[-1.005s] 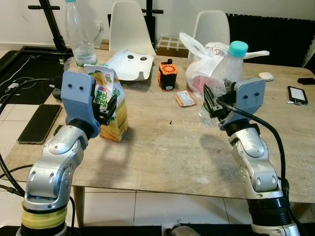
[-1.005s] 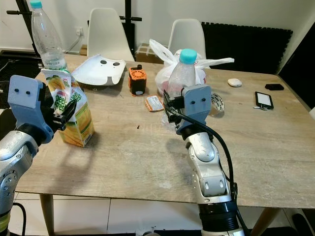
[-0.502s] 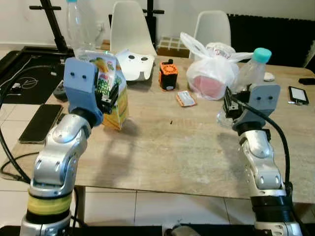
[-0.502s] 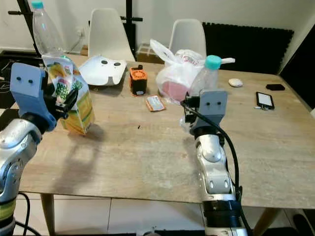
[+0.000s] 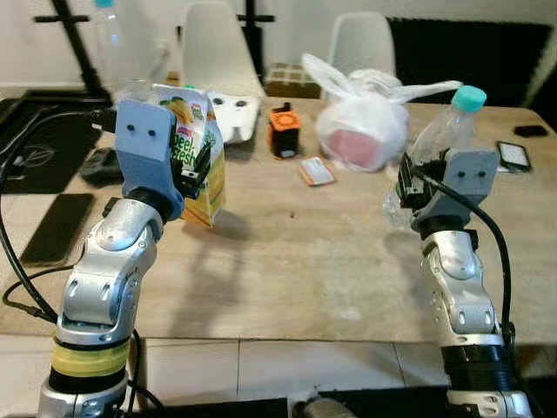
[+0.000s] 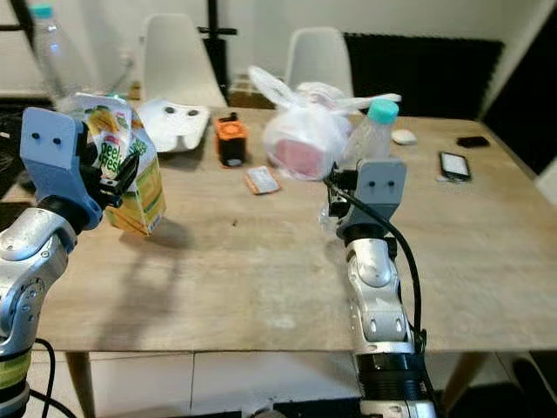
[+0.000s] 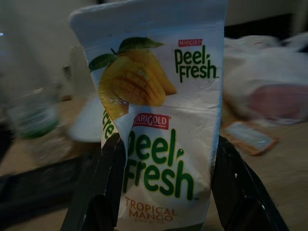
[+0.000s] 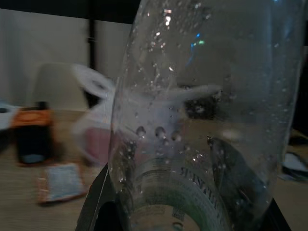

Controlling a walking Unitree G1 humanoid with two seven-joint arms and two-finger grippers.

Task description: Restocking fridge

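A Peel Fresh mango juice carton (image 5: pixel 204 165) hangs tilted just above the wooden table (image 5: pixel 296 261) at its left side. My left gripper (image 5: pixel 193 172) is shut on it, and the left wrist view has black fingers (image 7: pixel 102 192) on both sides of the carton (image 7: pixel 168 134). To the right, my right gripper (image 5: pixel 407 185) is shut on a clear water bottle (image 5: pixel 442 144) with a teal cap, held upright over the table. Up close, the wet bottle (image 8: pixel 202 120) sits between the fingers (image 8: pixel 240 192).
A white plastic bag (image 5: pixel 365 131), an orange and black box (image 5: pixel 281 131), a small packet (image 5: pixel 313 172) and a white shell-shaped object (image 5: pixel 233 113) lie on the far half of the table. A phone (image 5: pixel 513 155) lies far right. Two white chairs stand behind.
The left gripper lifted the carton off the table and tilted it. The right gripper carried the bottle to the right. The whole view has also shifted slightly.
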